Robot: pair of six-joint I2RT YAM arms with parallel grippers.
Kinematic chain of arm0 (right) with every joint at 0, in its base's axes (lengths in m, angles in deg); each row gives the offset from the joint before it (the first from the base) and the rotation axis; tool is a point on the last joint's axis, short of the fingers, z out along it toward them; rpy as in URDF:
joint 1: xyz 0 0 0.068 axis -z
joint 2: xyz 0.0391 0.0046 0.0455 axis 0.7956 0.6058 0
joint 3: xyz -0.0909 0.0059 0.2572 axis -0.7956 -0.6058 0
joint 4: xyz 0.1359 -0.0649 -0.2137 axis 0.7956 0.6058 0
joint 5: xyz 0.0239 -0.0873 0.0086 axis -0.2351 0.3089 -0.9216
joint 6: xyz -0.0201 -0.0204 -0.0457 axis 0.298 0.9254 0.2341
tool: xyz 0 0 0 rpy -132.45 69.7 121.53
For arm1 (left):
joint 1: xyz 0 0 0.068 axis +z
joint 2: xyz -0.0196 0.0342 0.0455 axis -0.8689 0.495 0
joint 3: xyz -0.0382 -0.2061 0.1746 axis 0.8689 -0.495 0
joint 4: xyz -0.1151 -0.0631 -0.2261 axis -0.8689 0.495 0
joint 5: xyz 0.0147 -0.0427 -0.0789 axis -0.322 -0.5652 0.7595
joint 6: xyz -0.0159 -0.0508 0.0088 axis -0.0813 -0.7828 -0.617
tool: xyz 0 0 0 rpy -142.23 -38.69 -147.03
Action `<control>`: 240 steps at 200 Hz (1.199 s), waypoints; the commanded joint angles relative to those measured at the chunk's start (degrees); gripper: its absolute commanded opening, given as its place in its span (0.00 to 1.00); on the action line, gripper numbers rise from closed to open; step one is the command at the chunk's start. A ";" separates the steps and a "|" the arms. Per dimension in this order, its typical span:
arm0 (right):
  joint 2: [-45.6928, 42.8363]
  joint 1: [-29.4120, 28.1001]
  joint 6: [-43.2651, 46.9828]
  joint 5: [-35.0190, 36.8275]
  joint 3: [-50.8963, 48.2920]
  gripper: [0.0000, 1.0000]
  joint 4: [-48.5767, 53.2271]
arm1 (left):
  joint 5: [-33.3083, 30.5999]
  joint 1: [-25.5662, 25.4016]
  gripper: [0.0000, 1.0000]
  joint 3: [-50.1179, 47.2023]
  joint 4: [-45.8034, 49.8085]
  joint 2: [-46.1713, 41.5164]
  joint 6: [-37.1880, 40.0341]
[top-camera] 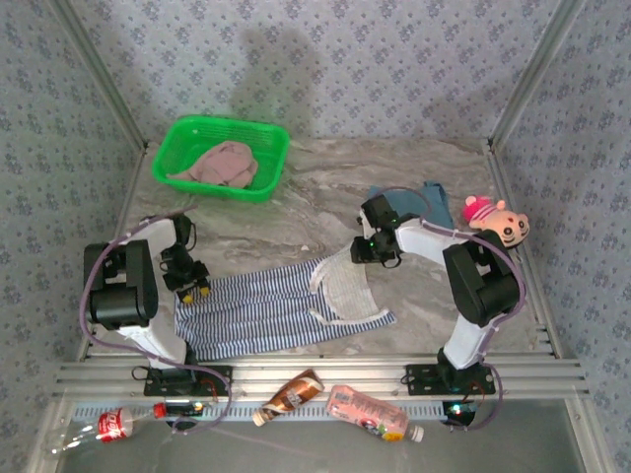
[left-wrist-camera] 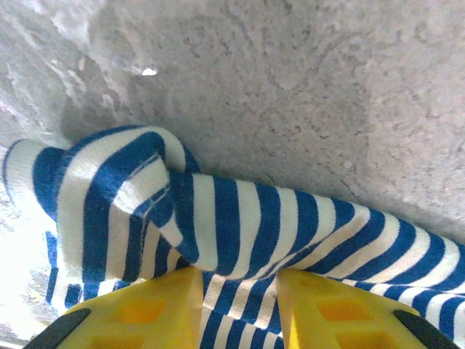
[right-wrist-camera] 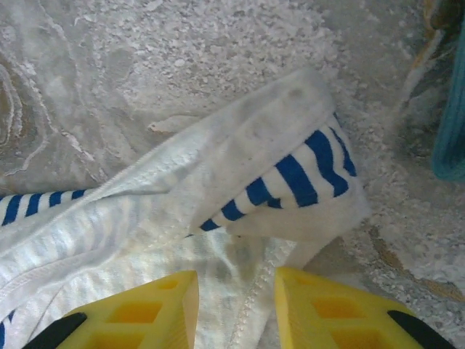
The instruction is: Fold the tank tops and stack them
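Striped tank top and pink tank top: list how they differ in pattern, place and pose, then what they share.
Pattern: the striped tank top is navy-and-white; the pink tank top is plain. Place: striped on the table; pink in the green basket. Pose: striped spread out; pink crumpled. Both are soft fabric.

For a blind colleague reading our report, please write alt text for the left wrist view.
Two yellow fingers of the left gripper stand part open over a bunched fold of the navy-and-white striped tank top, seen close up. Behind the fabric lies the grey marbled table.
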 commanded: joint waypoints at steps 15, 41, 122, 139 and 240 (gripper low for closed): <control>-1.30 0.78 -0.77 1.50 -2.59 0.32 1.05 | 0.31 0.58 0.33 -0.83 0.37 -0.63 0.60; -5.24 0.29 -1.20 1.06 -0.57 0.33 -1.80 | 1.06 0.36 0.33 -0.05 1.31 -1.79 0.20; 1.40 -2.52 -1.09 6.57 7.00 0.38 -6.92 | 1.28 0.16 0.34 0.77 1.92 -2.78 0.59; 3.70 -2.90 1.21 6.76 8.84 0.38 -7.46 | 1.02 0.12 0.34 0.05 1.35 -2.38 0.75; 5.19 -2.30 5.13 2.11 11.39 0.27 7.43 | 1.05 0.15 0.34 -0.57 0.42 -0.36 1.60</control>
